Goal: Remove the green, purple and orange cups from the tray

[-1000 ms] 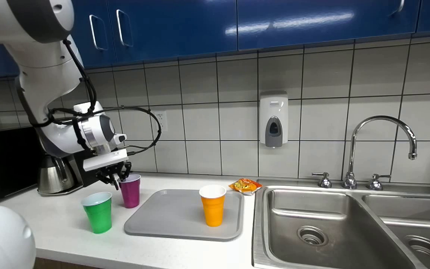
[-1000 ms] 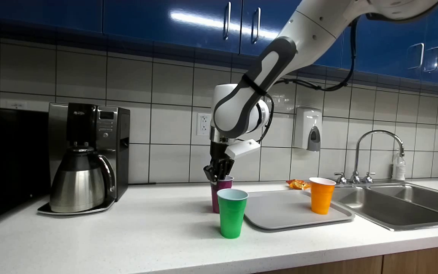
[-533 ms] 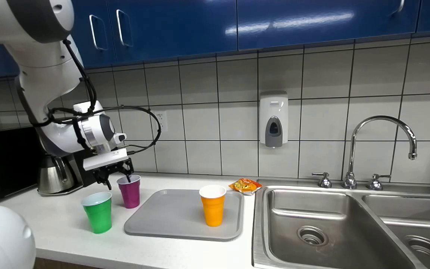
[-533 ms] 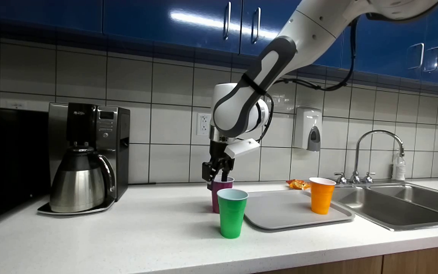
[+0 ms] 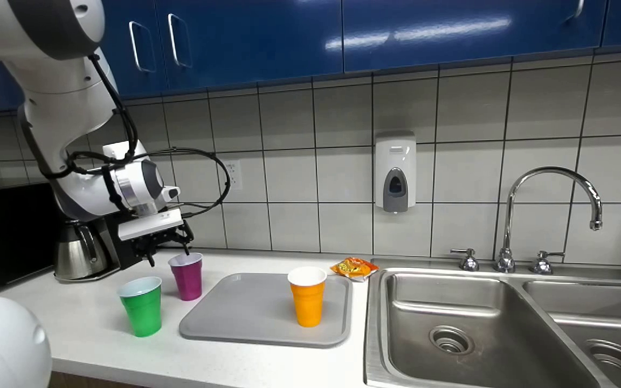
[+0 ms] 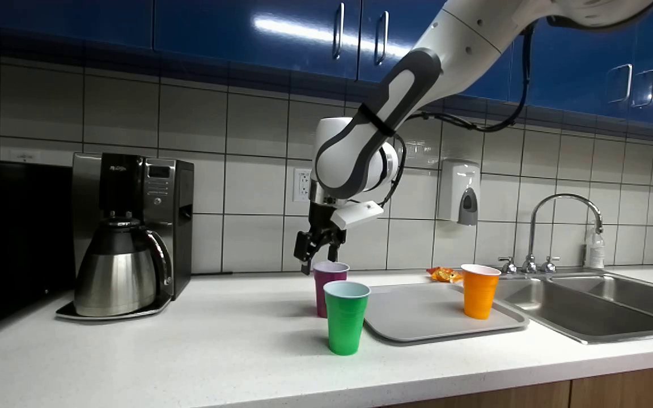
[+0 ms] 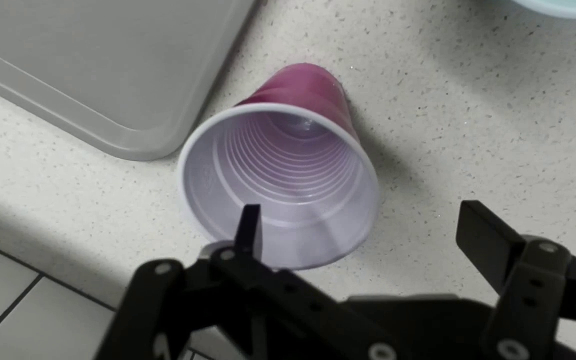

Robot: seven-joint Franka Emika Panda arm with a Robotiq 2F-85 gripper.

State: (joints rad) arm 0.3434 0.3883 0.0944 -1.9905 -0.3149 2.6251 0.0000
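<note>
The orange cup stands upright on the grey tray. Off the tray, upright on the counter, are the purple cup and the green cup. My gripper hangs just above the purple cup's rim with its jaws wide apart. In the wrist view, one fingertip of the gripper overlaps the mouth of the purple cup, the opposite one is over bare counter, and nothing is held. The green cup's rim barely shows there.
A coffee maker with its steel pot stands on the counter away from the cups. Behind the tray lies an orange snack packet, beside the steel sink. The tiled wall rises close behind the gripper.
The jaws have spread from nearly together at the purple cup's rim to wide apart, letting it go. Then the gripper has risen a little. All three cups stay in place.
</note>
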